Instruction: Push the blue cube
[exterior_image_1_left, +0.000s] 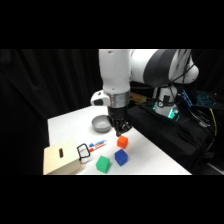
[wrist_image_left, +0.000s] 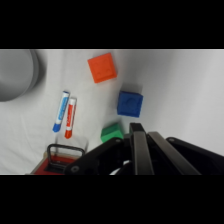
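The gripper (exterior_image_1_left: 121, 131) hangs above the white table (exterior_image_1_left: 150, 157), its tip just over the orange-red cube (exterior_image_1_left: 122, 142). Whether it is spread or pressed together cannot be told from either view; it carries nothing visible. In the side view the blue cube (exterior_image_1_left: 121, 157) rests on the table below and slightly in front of the gripper, just beyond the orange-red cube and apart from it. The green cube (exterior_image_1_left: 103, 164) sits next to the blue one, farther from the gripper. In the wrist view, two markers (wrist_image_left: 65, 114) lie side by side. The grey bowl (exterior_image_1_left: 101, 124) stands just behind the gripper. A wooden box (exterior_image_1_left: 61, 159) sits farthest out.
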